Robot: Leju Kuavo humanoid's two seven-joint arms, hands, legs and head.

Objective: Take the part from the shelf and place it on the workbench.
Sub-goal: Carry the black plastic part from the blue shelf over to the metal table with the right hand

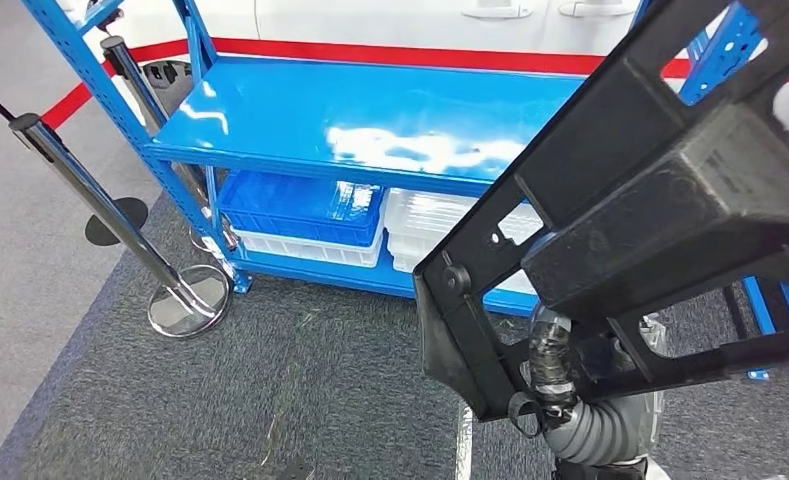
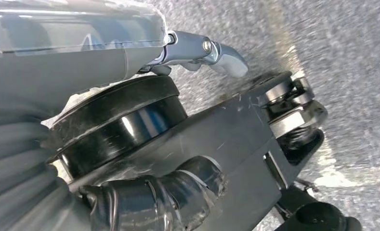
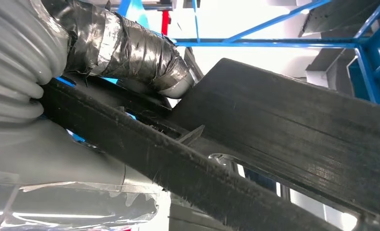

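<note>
The part is a big black plastic frame with ribs and openings, held tilted close in front of my head over the right half of the view. A hand with a taped finger grips its lower edge; which hand it is I cannot tell. In the left wrist view my left hand lays taped fingers against the part beside a round black knob, above the carpet. In the right wrist view my right hand presses a taped finger onto the part, with blue shelf bars behind.
The blue shelf stands ahead, its top deck bare and shiny. Below it sit a blue bin and white bins. A chrome barrier post with a round base stands at the left. A white line crosses the grey carpet.
</note>
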